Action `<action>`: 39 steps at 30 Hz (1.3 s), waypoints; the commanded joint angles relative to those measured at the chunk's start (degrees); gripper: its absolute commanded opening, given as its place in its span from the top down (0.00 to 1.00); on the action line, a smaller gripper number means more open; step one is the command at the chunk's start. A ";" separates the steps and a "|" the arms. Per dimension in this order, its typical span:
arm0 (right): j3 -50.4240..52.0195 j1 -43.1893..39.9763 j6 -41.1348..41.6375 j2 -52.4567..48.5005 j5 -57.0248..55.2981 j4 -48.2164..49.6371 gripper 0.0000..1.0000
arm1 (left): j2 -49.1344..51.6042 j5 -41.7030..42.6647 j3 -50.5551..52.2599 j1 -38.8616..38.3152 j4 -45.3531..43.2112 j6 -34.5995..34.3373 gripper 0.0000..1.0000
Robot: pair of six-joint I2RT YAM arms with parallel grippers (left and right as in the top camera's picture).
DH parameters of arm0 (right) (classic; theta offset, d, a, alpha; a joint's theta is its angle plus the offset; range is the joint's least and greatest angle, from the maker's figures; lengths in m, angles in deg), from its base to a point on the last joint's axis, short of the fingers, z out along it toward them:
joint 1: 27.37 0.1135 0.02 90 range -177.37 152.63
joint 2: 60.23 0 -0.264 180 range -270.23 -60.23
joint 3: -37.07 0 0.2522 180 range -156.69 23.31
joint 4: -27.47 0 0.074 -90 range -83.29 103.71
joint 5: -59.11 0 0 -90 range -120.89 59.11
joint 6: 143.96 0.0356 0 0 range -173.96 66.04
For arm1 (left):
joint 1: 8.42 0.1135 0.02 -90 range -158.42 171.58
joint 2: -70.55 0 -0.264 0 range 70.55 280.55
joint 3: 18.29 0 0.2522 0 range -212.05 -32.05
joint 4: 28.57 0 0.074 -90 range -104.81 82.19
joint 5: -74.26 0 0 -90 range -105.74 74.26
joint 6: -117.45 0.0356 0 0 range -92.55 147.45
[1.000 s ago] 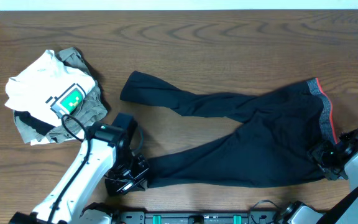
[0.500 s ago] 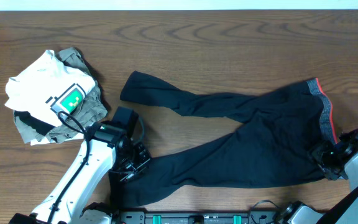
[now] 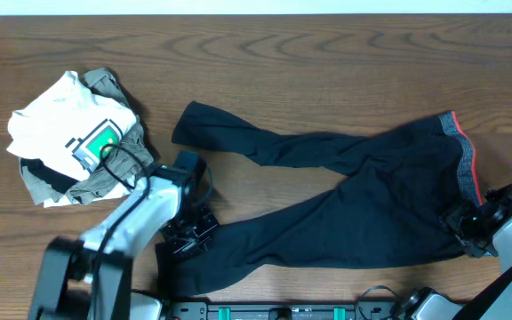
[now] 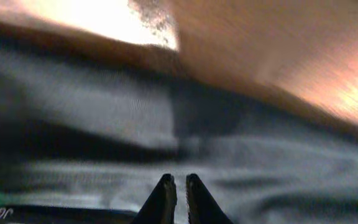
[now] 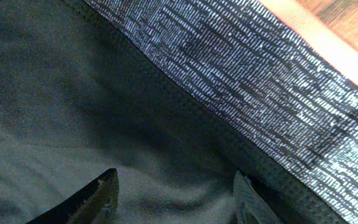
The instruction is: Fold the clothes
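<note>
Long black stretchy pants [image 3: 354, 204] are lying across the brown wood-grain table [image 3: 327, 53]. At seven o'clock the left gripper [image 4: 175, 186] is sitting pressed together, and at four o'clock the right gripper [image 5: 174, 186] is sitting spread.

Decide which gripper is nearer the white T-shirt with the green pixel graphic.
Left. Left gripper: just below-right of the white T-shirt. Right gripper: far across, at the grey waistband.

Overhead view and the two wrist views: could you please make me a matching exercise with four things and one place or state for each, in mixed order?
Things:
1. white T-shirt
2. black pants
3. left gripper
4. right gripper

Places or states:
A. fingers apart over dark fabric, beside the grey waistband
B. crumpled, at the left end of the table
C. fingers almost touching
D. spread out, legs pointing left

Pairs: 1-B, 2-D, 3-C, 4-A
</note>
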 commanded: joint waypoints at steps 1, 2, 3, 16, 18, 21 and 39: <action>1.75 0.09 -0.13 -0.94 -2.67 -0.61 0.42 | 4.22 0.74 0.28 0.31 -1.18 1.60 0.90; 1.75 0.09 -0.13 -0.94 -2.67 -0.61 0.41 | 4.87 0.74 0.28 0.31 -1.62 1.60 0.90; 1.75 0.09 -0.11 -0.94 -2.67 -0.59 0.41 | 5.75 0.74 0.28 0.31 -2.40 1.60 0.90; 1.75 0.09 0.57 -0.94 -1.79 2.49 0.42 | 11.15 -6.19 0.26 11.02 -15.45 7.93 0.88; 1.75 0.09 0.59 -0.94 -0.61 3.61 0.42 | 11.15 -6.16 0.24 12.48 -18.18 9.18 0.88; 1.75 0.09 0.61 -0.94 0.83 5.51 0.42 | 11.15 -6.16 0.20 13.31 -23.06 10.86 0.89; 1.73 0.11 0.74 -0.94 5.11 9.49 0.41 | 10.27 -6.08 -0.63 13.31 -20.50 15.34 0.88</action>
